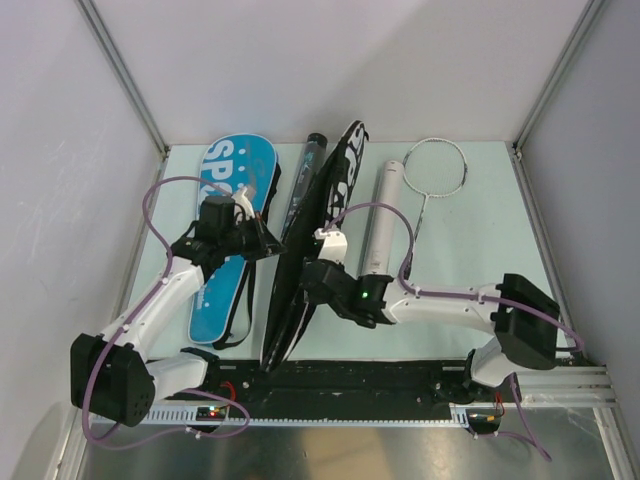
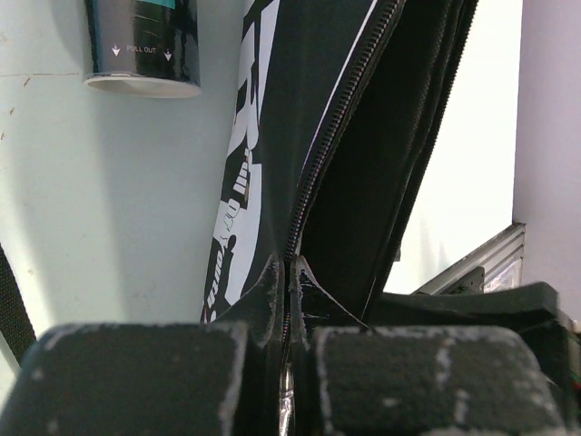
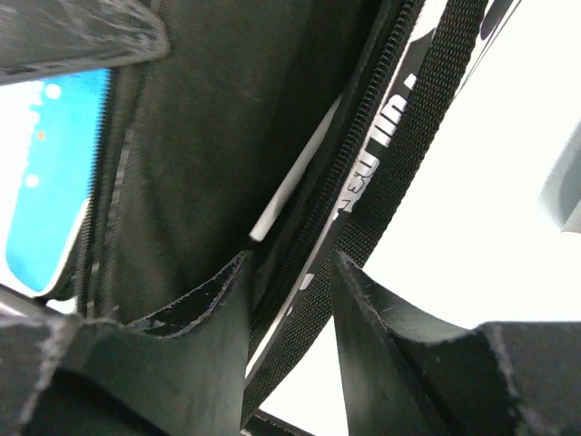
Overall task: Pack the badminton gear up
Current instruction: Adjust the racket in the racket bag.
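Black cover (image 2: 363, 182) clamped in left end effector (image 2: 289, 313).

**Two-tone arms**

Left arm (image 1: 150, 310) and right arm (image 1: 440, 300) are wearing white shells between black joints, purple cables (image 1: 147, 200) trailing alongside. A green light (image 1: 365, 296) is glowing at the right wrist. Black pads (image 2: 136, 381) on the left gripper (image 2: 289, 300) are showing scuffs.

Upper left of the left wrist view, the black tube (image 2: 142, 41) says "PULL OUT" between two arrows. The blue cover (image 1: 228, 215) shows "SP". Can't make out the black cover (image 2: 300, 136) lettering.
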